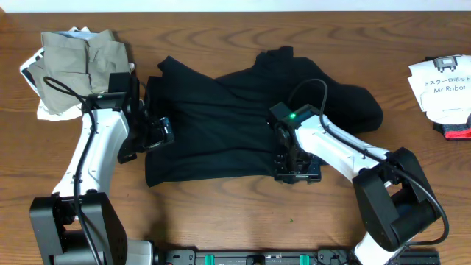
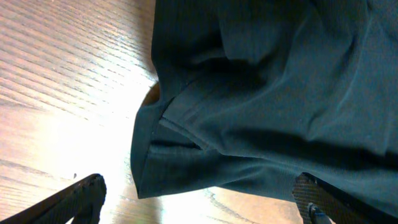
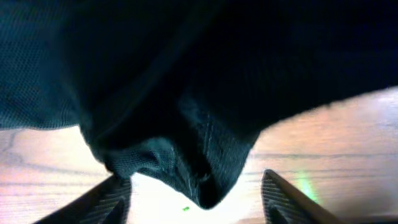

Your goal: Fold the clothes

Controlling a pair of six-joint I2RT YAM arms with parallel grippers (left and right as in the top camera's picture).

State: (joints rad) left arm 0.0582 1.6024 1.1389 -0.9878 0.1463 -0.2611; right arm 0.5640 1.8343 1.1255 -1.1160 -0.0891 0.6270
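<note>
The right gripper (image 1: 298,171) stood half-spread around a bunched near hem of the black shirt (image 1: 221,110), not pinching it. The left gripper (image 1: 158,132) gaped wide at the shirt's left edge. Khaki clothes (image 1: 77,55) lay beyond, far left.

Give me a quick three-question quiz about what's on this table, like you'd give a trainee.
1. True or false: the black shirt is already folded into a neat square.
2. Where is the khaki garment? A) on the far side, past the left arm; B) draped over the black shirt; C) on the floor.
3. Fill in: the left gripper and the right gripper each have jaws standing ____ at the shirt's edge.
Key: 1 false, it lies spread and rumpled; 2 A; 3 open.
</note>
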